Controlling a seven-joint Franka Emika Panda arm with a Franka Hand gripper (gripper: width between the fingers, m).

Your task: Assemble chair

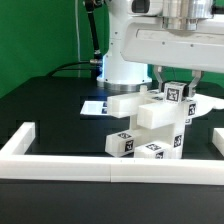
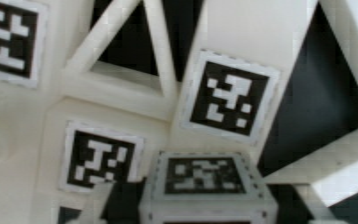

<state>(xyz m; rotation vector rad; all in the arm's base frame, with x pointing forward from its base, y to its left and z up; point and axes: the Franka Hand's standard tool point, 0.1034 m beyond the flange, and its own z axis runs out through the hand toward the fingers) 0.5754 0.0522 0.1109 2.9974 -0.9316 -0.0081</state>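
The chair [image 1: 152, 128] stands partly built at the exterior view's right, a stack of chunky white tagged blocks on the black table. My gripper [image 1: 176, 88] is right above it. Its fingers [image 1: 162, 78] close on either side of a small tagged white block [image 1: 176, 95] at the top of the stack. In the wrist view this block [image 2: 202, 183] fills the low middle. Other tagged chair pieces [image 2: 226, 95] and white bars [image 2: 114, 45] lie just beyond it. My fingertips do not show clearly there.
A long low white border rail [image 1: 60, 162] runs along the front and turns back at the exterior view's left [image 1: 20, 138]. The marker board [image 1: 95, 106] lies flat behind the chair. The arm's white base [image 1: 120, 60] stands at the back, with a green curtain behind.
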